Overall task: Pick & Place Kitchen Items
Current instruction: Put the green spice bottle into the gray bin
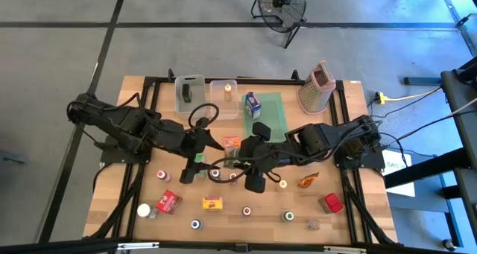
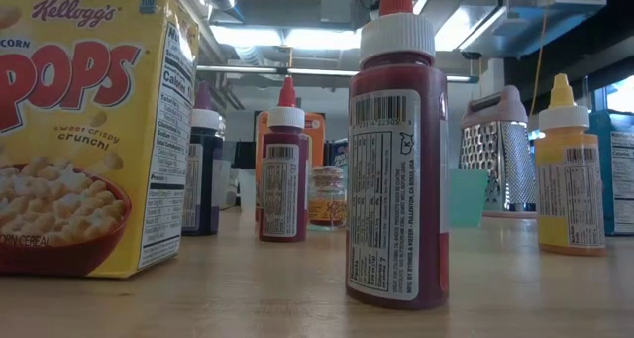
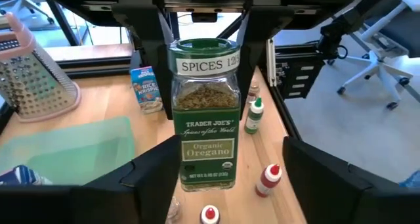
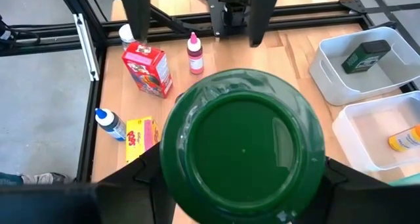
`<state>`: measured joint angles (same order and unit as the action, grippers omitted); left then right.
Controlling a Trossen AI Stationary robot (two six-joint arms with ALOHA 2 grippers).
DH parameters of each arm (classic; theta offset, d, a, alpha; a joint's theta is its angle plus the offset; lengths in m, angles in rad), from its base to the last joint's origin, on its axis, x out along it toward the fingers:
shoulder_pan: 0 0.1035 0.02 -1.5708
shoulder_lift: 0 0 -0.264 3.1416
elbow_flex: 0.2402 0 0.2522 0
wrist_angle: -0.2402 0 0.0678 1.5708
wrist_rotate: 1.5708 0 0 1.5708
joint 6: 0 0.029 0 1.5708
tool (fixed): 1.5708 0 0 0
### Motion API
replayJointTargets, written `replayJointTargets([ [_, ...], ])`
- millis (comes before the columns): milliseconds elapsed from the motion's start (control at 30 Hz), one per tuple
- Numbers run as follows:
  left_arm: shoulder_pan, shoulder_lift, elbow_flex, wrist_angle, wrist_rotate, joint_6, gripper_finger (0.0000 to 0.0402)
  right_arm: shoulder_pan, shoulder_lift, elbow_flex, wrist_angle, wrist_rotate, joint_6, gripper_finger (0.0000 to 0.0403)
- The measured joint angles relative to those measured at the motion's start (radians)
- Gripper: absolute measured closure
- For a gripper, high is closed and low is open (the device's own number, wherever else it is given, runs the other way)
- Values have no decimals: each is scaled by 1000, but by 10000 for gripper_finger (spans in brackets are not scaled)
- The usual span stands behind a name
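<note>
Oregano jar (image 3: 205,112) with a green lid hangs above mid-worktop (image 1: 149,97), gripped by the right tool (image 1: 240,156), whose fingers close on its sides. Left tool (image 3: 216,178) faces it with fingers spread to either side, not touching. Small bottles and cartons lie scattered below.
</note>
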<state>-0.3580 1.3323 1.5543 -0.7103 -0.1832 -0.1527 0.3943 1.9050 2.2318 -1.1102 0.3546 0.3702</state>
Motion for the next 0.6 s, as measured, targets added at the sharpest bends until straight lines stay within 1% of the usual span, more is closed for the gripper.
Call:
replayJointTargets([
  [133,0,4,0,-5,-2,2,92,0,0,0,-4,0,0,196],
  [233,0,4,0,-3,-14,18,71,0,0,0,-9,0,0,196],
  [367,0,4,0,-5,-58,18,64,-4,0,0,-8,1,-11,196],
  [500,0,25,0,-5,-61,-6,66,-13,0,0,-5,1,-15,196],
  [600,1,50,0,-22,-61,10,65,-17,0,0,-3,13,-23,196],
])
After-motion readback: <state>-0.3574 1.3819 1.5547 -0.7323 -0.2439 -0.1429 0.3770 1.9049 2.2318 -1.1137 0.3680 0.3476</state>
